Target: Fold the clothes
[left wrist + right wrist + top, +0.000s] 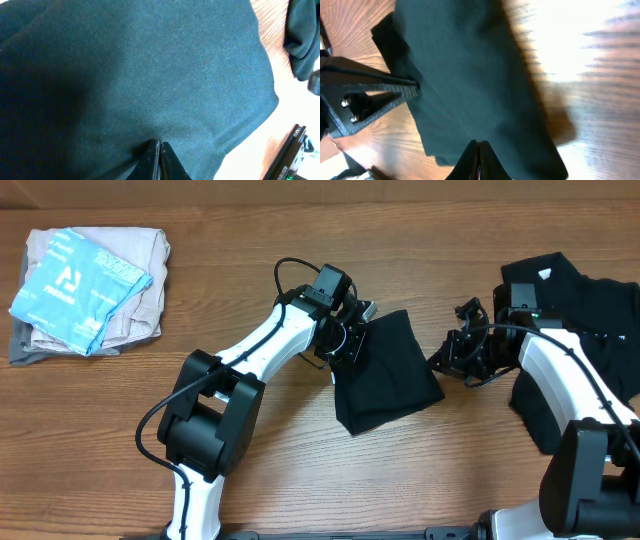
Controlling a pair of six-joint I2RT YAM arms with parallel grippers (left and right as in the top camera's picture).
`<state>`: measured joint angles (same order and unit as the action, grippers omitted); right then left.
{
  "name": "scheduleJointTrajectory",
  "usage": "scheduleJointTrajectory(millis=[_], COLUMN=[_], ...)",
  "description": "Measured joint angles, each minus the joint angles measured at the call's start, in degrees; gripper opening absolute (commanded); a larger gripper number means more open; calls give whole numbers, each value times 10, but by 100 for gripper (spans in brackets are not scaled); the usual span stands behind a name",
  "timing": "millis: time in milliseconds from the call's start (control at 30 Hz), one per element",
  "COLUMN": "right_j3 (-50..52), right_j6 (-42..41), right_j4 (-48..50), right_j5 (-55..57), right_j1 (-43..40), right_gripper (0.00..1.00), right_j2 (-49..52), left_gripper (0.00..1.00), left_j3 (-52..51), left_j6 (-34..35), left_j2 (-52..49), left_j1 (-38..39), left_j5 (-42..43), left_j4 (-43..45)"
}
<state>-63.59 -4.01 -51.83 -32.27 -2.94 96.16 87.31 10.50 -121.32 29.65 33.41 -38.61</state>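
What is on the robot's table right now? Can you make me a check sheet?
Surface: wooden table, brown grain.
Job's things: folded black garment lies in the middle; pile of black clothes lies unfolded at the right edge.
Clutter: stack of pale cloth at the far left, with a blue-and-white piece on top.
End effectors: left end effector is shut, tips against the folded black garment; right end effector is shut at its edge. Whether either pinches fabric cannot be told.
Cables: black cable loops off the left arm.
Surroundings: nothing seen.
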Motion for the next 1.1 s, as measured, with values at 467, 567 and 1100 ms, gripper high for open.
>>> scheduleJointTrajectory(millis=[467,567,1100], right_j3=[78,78,-66], right_j6=[-13,-17,-31], right_j4=[82,93,66], right_j5=[30,31,-60], right_j1=[3,4,3], right_gripper=[4,4,4], right_j2=[61,61,74], left_gripper=[4,4,4], left_j3=[-5,-14,-26], left_j6=[0,0,18], left_j2=[0,0,3], left_j1=[22,22,22], left_j5=[0,-9,-48], left_j4=[-104,-102,-124])
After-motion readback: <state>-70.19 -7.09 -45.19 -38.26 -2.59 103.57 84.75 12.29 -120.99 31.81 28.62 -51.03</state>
